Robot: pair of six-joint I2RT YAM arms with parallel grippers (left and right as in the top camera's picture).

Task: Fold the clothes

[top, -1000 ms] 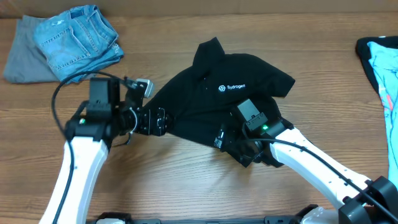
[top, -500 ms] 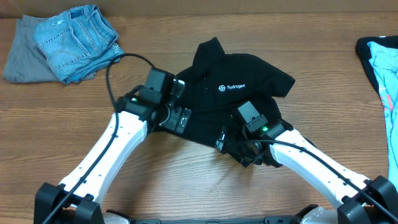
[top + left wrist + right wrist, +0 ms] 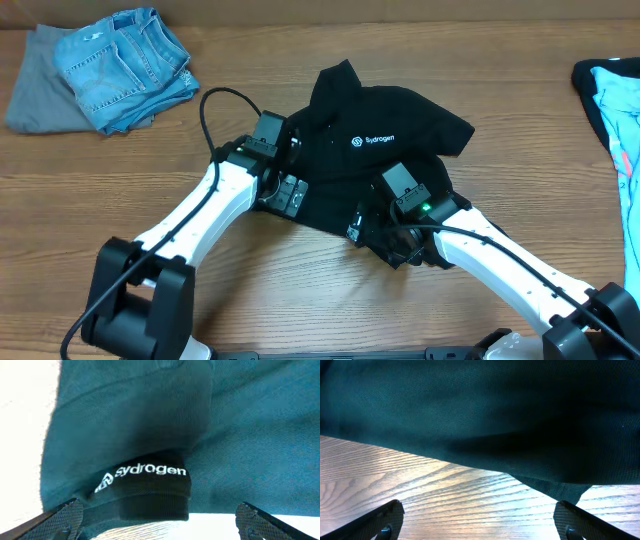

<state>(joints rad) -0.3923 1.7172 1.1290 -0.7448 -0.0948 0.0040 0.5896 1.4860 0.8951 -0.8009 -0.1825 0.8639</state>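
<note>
The clothes (image 3: pixel 385 165), a black garment with a small white logo (image 3: pixel 373 140), lie spread at the table's middle. My left gripper (image 3: pixel 291 196) stands open at the garment's left edge. In the left wrist view its fingers (image 3: pixel 64 516) flank a black hem bearing the logo (image 3: pixel 145 472), and nothing is gripped. My right gripper (image 3: pixel 359 228) hovers open at the garment's front edge. The right wrist view shows the black fabric (image 3: pixel 485 415) just ahead of those fingertips (image 3: pixel 576 521), with bare wood between them.
Folded light blue jeans (image 3: pixel 125 62) rest on a grey cloth (image 3: pixel 35 100) at the back left. A black and light-blue garment (image 3: pixel 612 95) lies at the right edge. Wooden tabletop (image 3: pixel 300 290) lies in front of the clothes.
My left arm has turned and come down at the garment's left edge, still open. The right arm and the garment have not moved.
</note>
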